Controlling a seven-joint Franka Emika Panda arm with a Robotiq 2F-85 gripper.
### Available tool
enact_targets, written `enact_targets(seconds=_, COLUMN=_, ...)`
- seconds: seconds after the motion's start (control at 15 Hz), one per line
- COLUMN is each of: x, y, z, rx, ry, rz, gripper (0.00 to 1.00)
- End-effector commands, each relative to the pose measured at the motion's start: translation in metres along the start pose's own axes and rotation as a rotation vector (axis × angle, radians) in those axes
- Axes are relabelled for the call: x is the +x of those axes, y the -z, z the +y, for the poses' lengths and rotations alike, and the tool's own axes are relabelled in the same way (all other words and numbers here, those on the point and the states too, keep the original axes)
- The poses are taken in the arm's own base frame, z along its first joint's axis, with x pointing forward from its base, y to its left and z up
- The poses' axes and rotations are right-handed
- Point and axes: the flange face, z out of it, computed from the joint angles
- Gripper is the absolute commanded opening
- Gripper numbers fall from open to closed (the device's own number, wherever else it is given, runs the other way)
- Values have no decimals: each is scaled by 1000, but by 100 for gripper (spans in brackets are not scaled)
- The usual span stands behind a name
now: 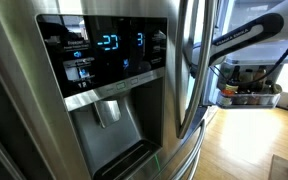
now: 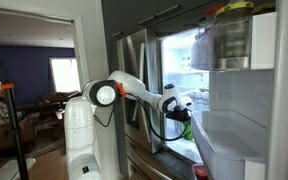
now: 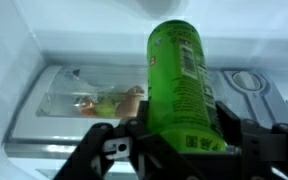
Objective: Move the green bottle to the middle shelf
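Note:
The green bottle [image 3: 181,85] is bright green with a printed label and fills the middle of the wrist view. My gripper [image 3: 176,130] is shut on its lower part, black fingers on both sides. In an exterior view the gripper [image 2: 183,112] holds the green bottle [image 2: 187,124] at the open fridge's doorway, in front of the lit interior. Behind the bottle in the wrist view is a white fridge shelf [image 3: 64,55] and a clear drawer [image 3: 84,98] with produce inside.
The open fridge door [image 2: 246,120] with its bins stands close to the arm, a jar [image 2: 229,35] in its top bin. The white arm [image 2: 134,90] reaches in from the base. Another exterior view shows the steel fridge front with a dispenser panel [image 1: 104,60].

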Motion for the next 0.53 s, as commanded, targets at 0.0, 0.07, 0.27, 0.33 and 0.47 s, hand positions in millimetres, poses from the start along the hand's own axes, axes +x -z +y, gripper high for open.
enact_targets(seconds=0.0, x=13, y=53, z=17, rx=-27, ry=-19, rz=17, gripper=40)
enact_targets(seconds=0.07, x=22, y=63, z=22, rx=-27, ry=-13, rz=40, gripper=40)
enact_targets(seconds=0.27, x=27, y=69, z=20, rx=-27, ry=-19, rz=71, gripper=65)
enact_targets(seconds=0.33, x=30, y=73, z=22, rx=-29, ry=-20, rz=75, gripper=65)
enact_targets(seconds=0.47, x=31, y=73, z=22, rx=-29, ry=-21, rz=75, gripper=65)
